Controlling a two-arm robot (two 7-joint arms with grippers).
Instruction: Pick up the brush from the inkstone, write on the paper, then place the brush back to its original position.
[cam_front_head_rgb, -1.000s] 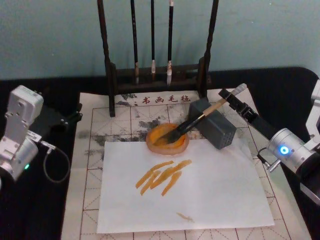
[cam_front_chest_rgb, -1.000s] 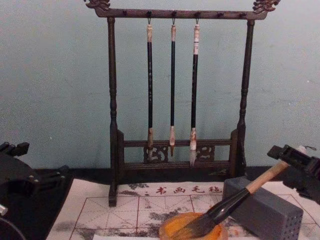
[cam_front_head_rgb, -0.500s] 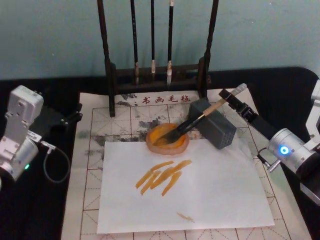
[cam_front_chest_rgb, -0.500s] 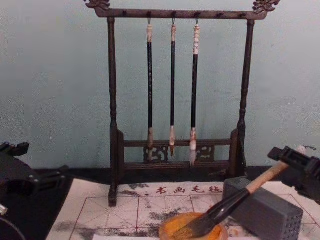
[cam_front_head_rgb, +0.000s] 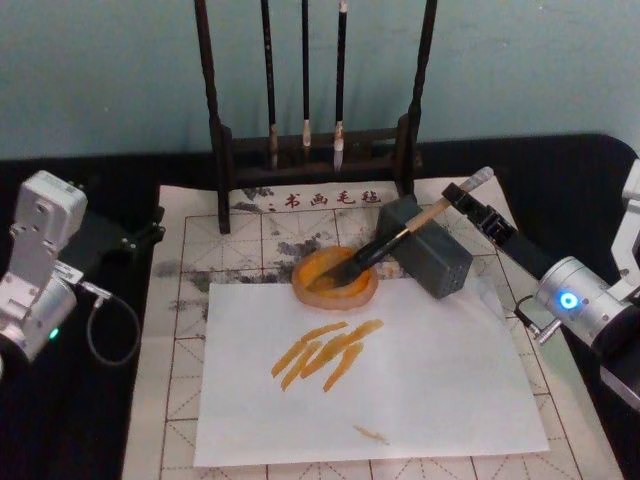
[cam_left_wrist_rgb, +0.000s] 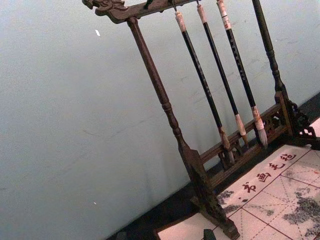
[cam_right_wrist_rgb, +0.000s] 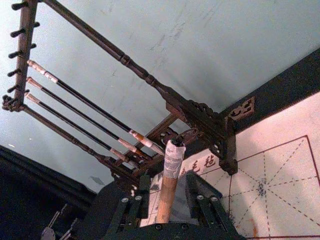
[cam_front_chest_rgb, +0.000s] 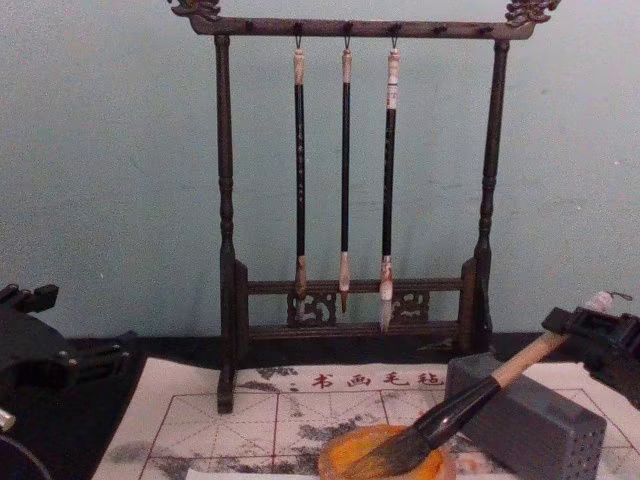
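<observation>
Found the left gripper (cam_front_head_rgb: 150, 228) parked at the far left over the black counter (cam_front_head_rgb: 70, 440), just off the left edge of the paper (cam_front_head_rgb: 180, 340); could not tell whether it was open or closed. Saw bare cream grid along that edge, with grey smudges farther back. Noted a white sheet (cam_front_head_rgb: 430, 400) laid on the paper, marked mid-left with orange strokes (cam_front_head_rgb: 325, 352) and one small dab near its front edge, otherwise bare toward its right and front edges. Saw a dark wooden rack (cam_front_chest_rgb: 225, 200) standing at the paper's back edge, with three thin brushes (cam_front_chest_rgb: 345, 170) hanging from its top bar.

Found the inkstone (cam_front_head_rgb: 320, 288) down the shaft from the right fingers, coated orange inside and holding the bristles of the brush (cam_front_head_rgb: 395, 240). Traced the brush slanting up from there, its black shaft propped on a grey perforated block (cam_front_head_rgb: 440, 265), its pale handle passing between the fingers (cam_right_wrist_rgb: 202, 197) of the right gripper (cam_front_head_rgb: 458, 195). Saw those fingers spread apart, a gap on either side of the handle, the white cap standing past the fingertips. Saw open black counter to the outer side of those fingers, beyond the paper's right edge.
</observation>
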